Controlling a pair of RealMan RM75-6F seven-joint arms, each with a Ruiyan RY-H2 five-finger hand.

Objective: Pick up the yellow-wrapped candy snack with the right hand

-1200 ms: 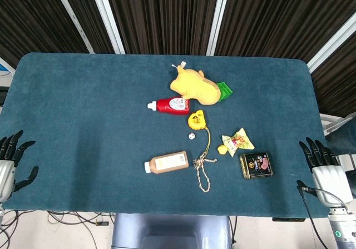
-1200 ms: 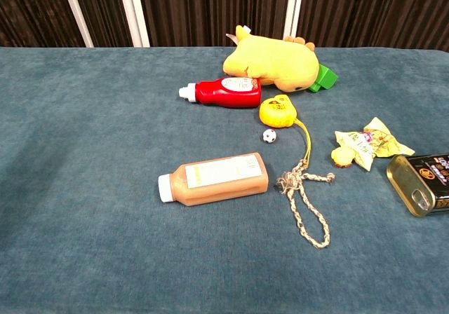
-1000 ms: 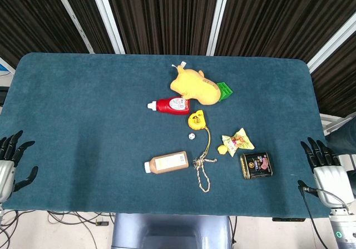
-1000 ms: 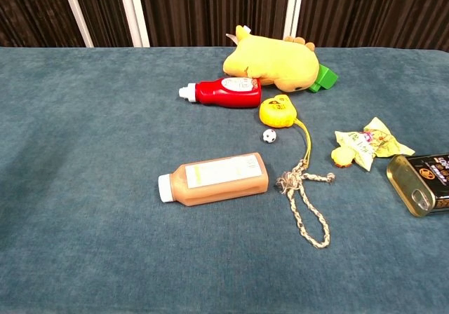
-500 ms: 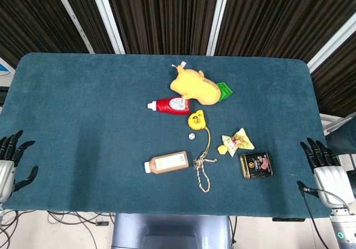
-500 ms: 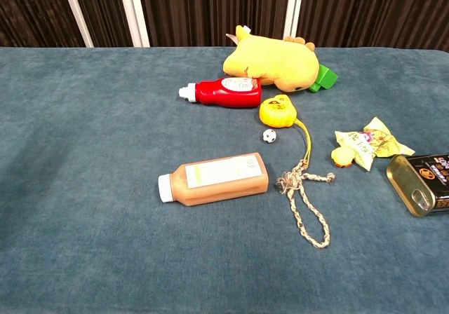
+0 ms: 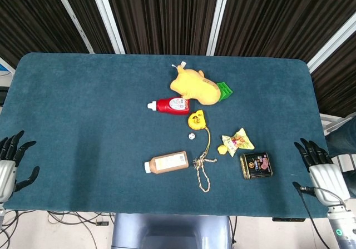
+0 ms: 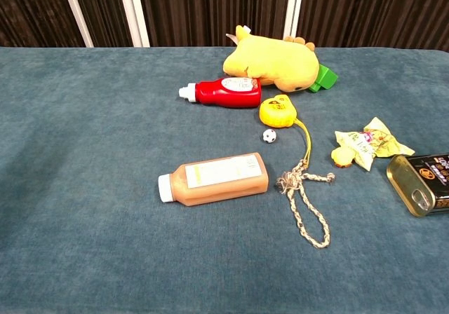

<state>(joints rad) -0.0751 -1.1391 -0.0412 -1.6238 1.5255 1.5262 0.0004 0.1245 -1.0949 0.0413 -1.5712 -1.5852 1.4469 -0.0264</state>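
The right hand [image 7: 321, 174] hovered over the counter's right end, fingers apart and pointing away from the robot, holding nothing. Against the frame half a second before, it had edged a little inward, over the counter; nothing lying on the counter had shifted. The left hand [image 7: 8, 165] hung over the left end in the same place, fingers spread, likewise empty. Neither hand showed in the chest view.

Nearest the right hand lay a dark rectangular tin with a gold rim [image 7: 256, 165] [image 8: 424, 181], and just beyond it the yellow-wrapped candy snack [image 7: 238, 141] [image 8: 368, 146], a crinkled glossy packet lying flat, well apart from the hand. Further in, a braided cream rope loop [image 7: 202, 171] [image 8: 303, 203] trailed on a yellow cord from a small yellow rounded pouch [image 7: 196, 119] [image 8: 278, 111], with a tiny black-and-white ball [image 7: 191, 136] [image 8: 269, 136] beside it. A clear plastic bottle of brown liquid with a white cap [image 7: 166, 162] [image 8: 215, 179] lay on its side. Behind were a red squeeze bottle with a white cap [image 7: 168, 105] [image 8: 224, 92], a soft yellow plush toy [image 7: 193, 86] [image 8: 273, 62] and a green plastic block [image 7: 224, 90] [image 8: 323, 78] touching the plush.

The counter [image 7: 83, 110] [image 8: 84, 153] wore napped teal-blue fabric. Behind it stood dark ribbed wall panels [image 7: 161, 15] split by slanting white strips.
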